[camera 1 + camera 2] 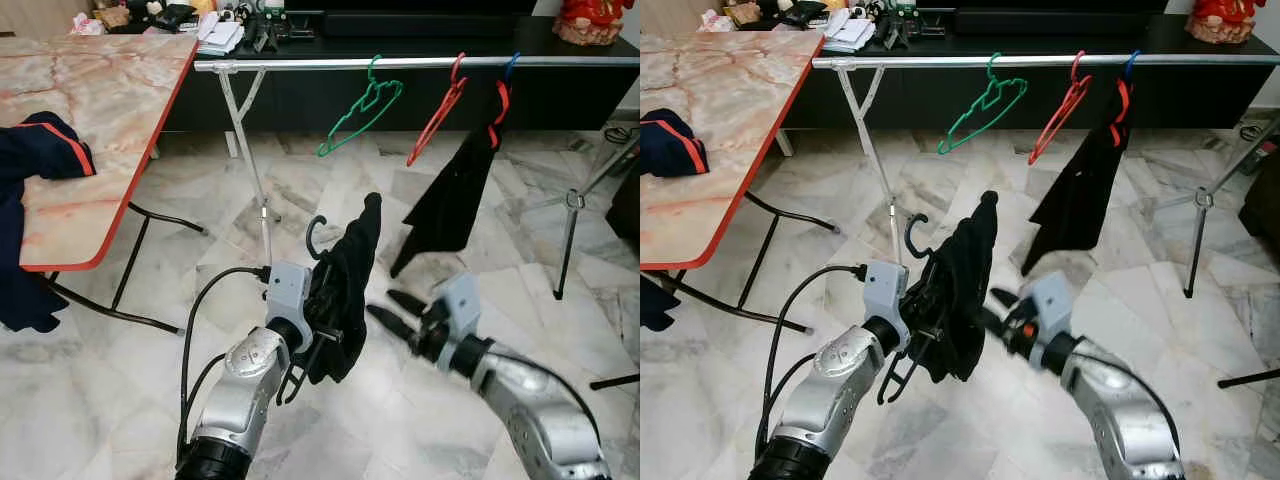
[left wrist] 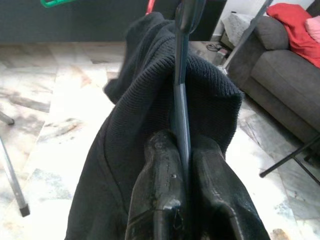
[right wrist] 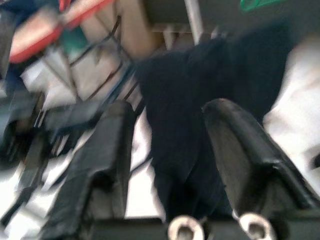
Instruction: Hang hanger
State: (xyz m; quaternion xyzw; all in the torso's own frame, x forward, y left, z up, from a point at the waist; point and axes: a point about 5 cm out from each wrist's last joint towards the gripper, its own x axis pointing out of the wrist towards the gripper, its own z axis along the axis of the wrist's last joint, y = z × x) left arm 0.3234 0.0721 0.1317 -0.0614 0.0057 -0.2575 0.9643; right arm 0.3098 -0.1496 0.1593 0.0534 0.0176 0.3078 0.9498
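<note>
Left gripper (image 2: 182, 165) pinches the thin stiff hanger (image 1: 318, 240) under floppy dark knit garment (image 2: 150, 100); spread right gripper (image 1: 395, 312) alongside should steady the frame, not the cloth.

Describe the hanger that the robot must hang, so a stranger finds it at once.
Below the silver rail carrying the green hanger, red hanger and a hung black cloth, find the left gripper. It clamps a dark hanger draped with a black knit garment, the one hanger off the rail.
</note>
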